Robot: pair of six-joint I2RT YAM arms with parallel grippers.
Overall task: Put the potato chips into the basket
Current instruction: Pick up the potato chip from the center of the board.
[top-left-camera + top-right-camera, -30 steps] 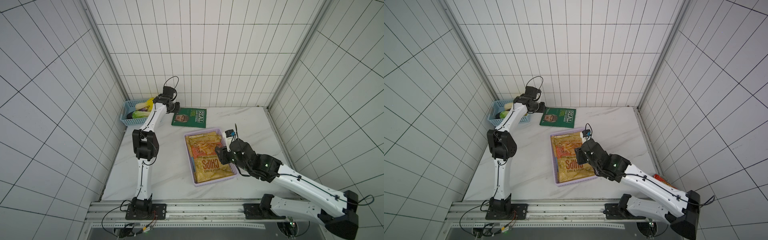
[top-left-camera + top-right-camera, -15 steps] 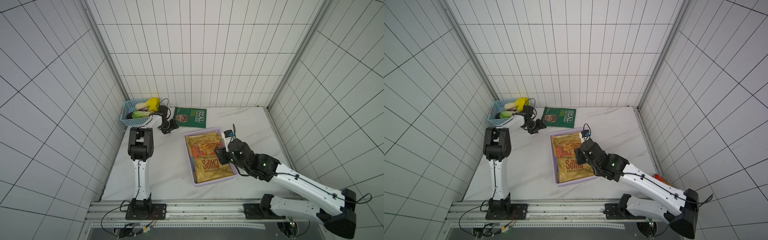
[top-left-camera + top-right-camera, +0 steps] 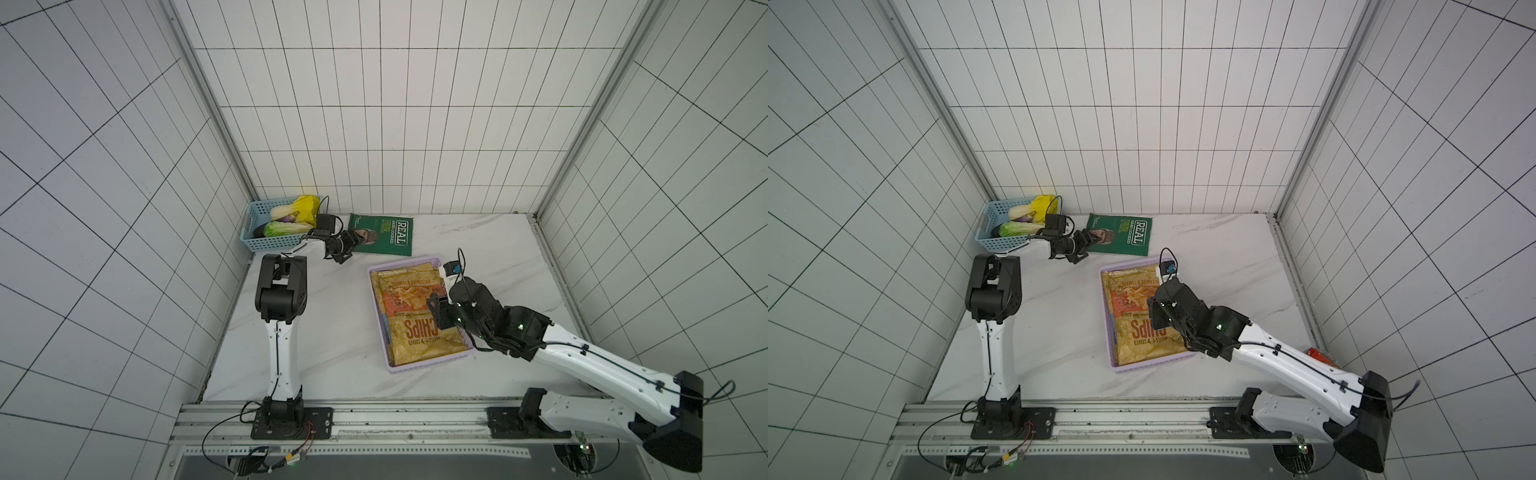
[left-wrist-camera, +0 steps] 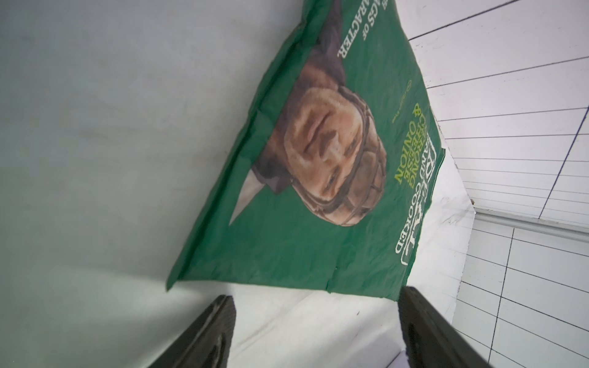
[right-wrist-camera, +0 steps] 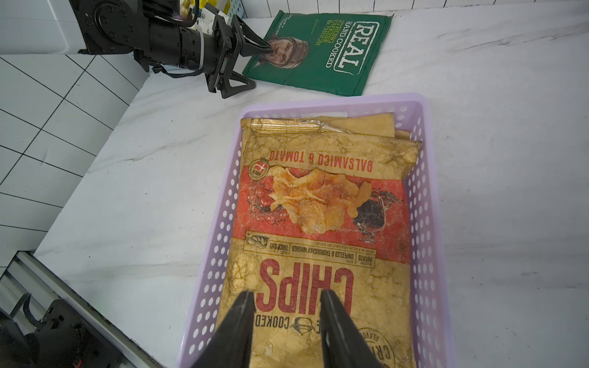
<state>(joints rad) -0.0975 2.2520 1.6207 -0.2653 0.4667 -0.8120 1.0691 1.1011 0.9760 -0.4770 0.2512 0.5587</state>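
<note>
REAL bag [image 3: 384, 235] lies flat on the table [image 3: 332, 332], beyond the basket [image 5: 334, 99], which holds a CHIPS bag [image 5: 318, 207]. Left gripper [image 4: 318, 294] gapes wide at the REAL bag's near edge, empty. We should slide one finger under that edge before closing. Right gripper [image 5: 288, 298] hangs parted and empty over the basket.

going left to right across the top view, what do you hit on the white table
blue lattice plastic basket of toy vegetables → left end effector, open → flat dark green "REAL" chip bag → shallow lilac perforated plastic basket
</note>
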